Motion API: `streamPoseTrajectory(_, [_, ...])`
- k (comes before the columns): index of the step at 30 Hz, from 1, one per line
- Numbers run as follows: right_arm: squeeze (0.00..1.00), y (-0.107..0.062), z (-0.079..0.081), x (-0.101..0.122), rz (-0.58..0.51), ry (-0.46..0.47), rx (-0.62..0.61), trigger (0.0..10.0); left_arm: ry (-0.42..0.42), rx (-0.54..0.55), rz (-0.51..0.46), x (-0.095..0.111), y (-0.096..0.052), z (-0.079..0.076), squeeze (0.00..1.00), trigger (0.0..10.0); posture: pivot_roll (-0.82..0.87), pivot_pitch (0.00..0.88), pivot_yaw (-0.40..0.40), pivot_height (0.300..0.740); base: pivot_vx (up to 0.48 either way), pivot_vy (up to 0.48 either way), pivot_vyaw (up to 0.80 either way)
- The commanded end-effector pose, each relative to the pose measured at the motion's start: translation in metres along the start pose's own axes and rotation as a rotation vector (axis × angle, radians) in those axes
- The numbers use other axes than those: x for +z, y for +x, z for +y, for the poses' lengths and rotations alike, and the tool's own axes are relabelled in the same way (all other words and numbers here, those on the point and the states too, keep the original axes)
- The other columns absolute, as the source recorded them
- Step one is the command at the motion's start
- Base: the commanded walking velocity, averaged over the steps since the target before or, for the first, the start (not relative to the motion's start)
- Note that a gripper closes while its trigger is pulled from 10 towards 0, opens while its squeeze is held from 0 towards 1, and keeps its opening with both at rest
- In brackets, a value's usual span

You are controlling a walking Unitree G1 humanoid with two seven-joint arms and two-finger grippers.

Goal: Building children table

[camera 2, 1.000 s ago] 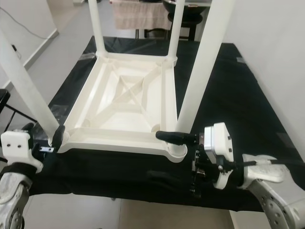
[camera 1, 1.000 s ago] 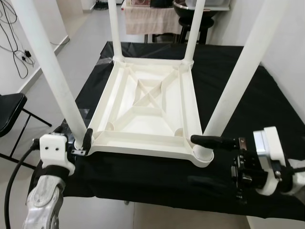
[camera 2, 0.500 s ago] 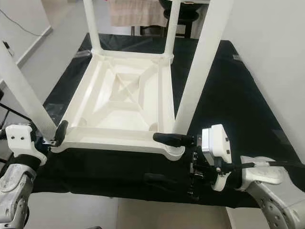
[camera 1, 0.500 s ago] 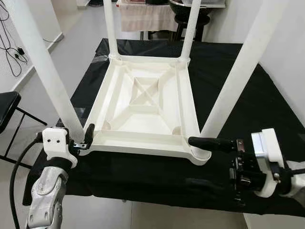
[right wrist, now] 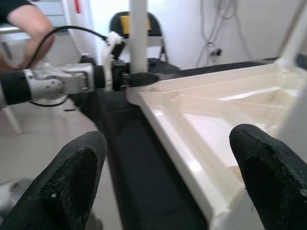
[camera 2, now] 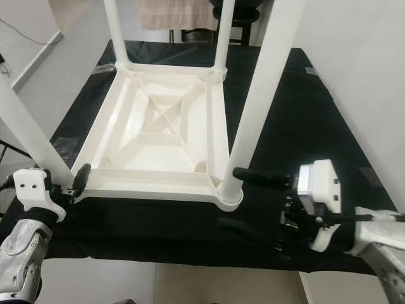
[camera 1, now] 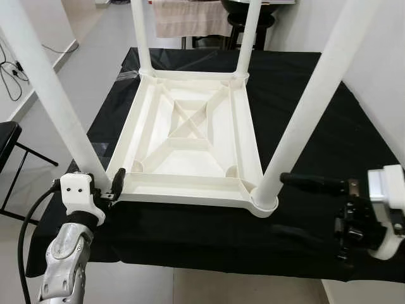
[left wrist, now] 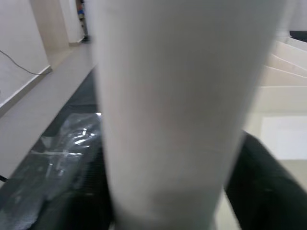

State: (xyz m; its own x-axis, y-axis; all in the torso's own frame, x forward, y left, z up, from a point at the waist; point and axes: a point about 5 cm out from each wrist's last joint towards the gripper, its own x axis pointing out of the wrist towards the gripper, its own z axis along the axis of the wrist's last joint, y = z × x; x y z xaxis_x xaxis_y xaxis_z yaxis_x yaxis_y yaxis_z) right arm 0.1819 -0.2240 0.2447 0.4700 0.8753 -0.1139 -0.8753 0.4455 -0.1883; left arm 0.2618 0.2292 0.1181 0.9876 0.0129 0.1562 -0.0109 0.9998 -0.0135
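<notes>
table (camera 1: pixel 190 152): upside down on worktop (camera 1: pixel 329 139), four legs fitted.
left gripper (camera 1: pixel 107 190): clamped on near-left leg (camera 1: pixel 60 111).
right gripper (camera 1: pixel 297 206): open, empty, beside table's near-right leg (camera 1: pixel 304 107).
left: turn upright.

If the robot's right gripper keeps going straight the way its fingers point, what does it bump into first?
Probably the near right leg of the upside-down white table. The open right gripper points across the black cloth toward that leg's base, one finger level with it. Depth is hard to judge.

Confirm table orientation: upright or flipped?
Flipped. The white table lies top-down on the black cloth, its ribbed underside facing up and all four legs pointing upward, the left gripper at the near-left leg.
</notes>
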Motion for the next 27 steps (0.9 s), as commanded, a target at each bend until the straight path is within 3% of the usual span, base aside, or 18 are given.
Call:
streamPoseTrajectory(1, [0.0,-0.006,0.0,0.007,-0.005,-0.012,-0.019,10.0,-0.012,-0.011,0.009,-0.004,-0.001,0.0,0.0,0.0,-0.08,0.103,-0.026,0.74,0.0,0.0,0.0])
streamPoseTrajectory(10, [0.0,-0.025,0.002,0.015,0.015,-0.034,-0.152,10.0,-0.013,-0.024,0.005,-0.004,0.001,0.001,0.0,0.0,-0.1,0.111,-0.022,0.74,0.0,0.0,0.0])
streamPoseTrajectory(14, [0.0,-0.024,-0.005,0.013,0.031,-0.031,-0.321,10.0,-0.012,-0.029,0.002,-0.004,0.001,0.002,0.0,0.0,-0.11,0.118,-0.022,0.74,0.0,0.0,0.0])
streamPoseTrajectory(15, [0.0,-0.016,-0.018,0.015,-0.007,-0.012,-0.499,10.0,-0.012,-0.029,0.002,-0.005,0.002,0.004,0.0,0.0,-0.14,0.115,-0.011,0.74,0.0,0.0,0.0])
streamPoseTrajectory(21, [0.0,0.0,-0.032,0.02,-0.127,0.087,-0.708,10.0,-0.014,-0.04,0.002,-0.006,0.002,0.002,0.0,0.0,-0.15,0.115,-0.01,0.74,0.0,0.0,0.0])
streamPoseTrajectory(26, [0.0,0.015,-0.034,0.036,-0.213,0.1,-0.696,10.0,-0.017,-0.043,-0.003,-0.005,0.003,0.0,0.0,0.0,-0.16,0.112,-0.02,0.74,0.0,0.0,0.0])
streamPoseTrajectory(27, [0.0,0.024,-0.028,0.041,-0.249,0.115,-0.645,10.0,-0.018,-0.044,-0.004,-0.005,0.003,0.0,0.0,0.0,-0.16,0.113,-0.027,0.74,0.0,0.0,0.0])
